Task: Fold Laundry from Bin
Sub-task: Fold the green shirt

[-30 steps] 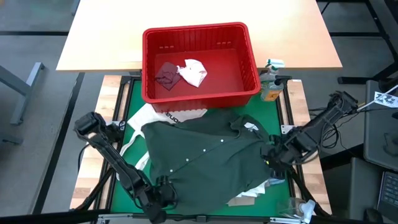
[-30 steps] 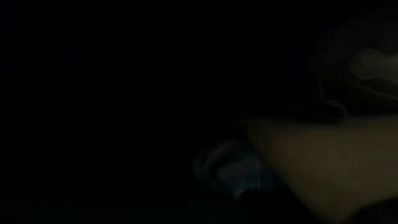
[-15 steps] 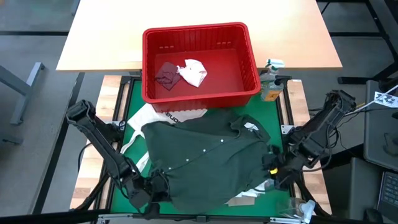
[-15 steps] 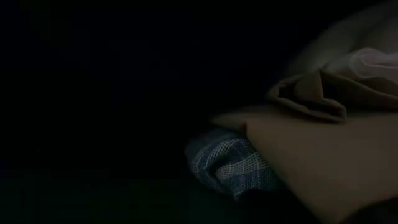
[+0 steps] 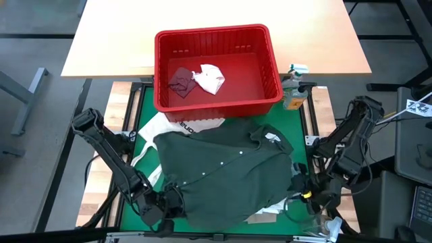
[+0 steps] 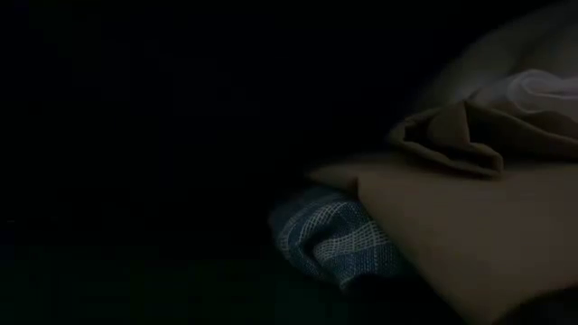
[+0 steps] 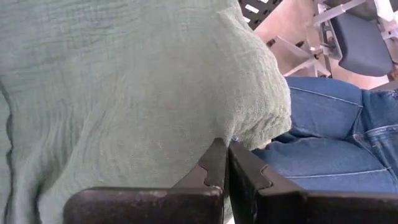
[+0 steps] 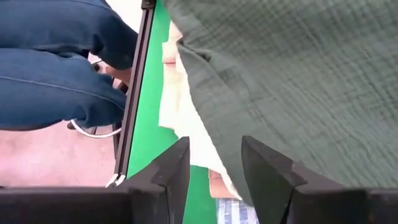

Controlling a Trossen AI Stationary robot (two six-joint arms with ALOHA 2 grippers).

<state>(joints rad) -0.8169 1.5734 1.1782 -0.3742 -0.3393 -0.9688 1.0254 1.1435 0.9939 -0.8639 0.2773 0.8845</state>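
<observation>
Your left gripper [image 5: 167,208] pinches the dark green-grey top [image 5: 226,175] at its near-left corner, while your open right gripper [image 5: 302,191] sits just off its near-right edge.

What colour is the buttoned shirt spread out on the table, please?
Dark green-grey; the buttoned shirt shows best in the high view.

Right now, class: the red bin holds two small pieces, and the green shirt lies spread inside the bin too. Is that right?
Not quite. The bin does hold two small pieces, but the green shirt lies spread on the table in front of it, not inside. The high view shows this.
</observation>
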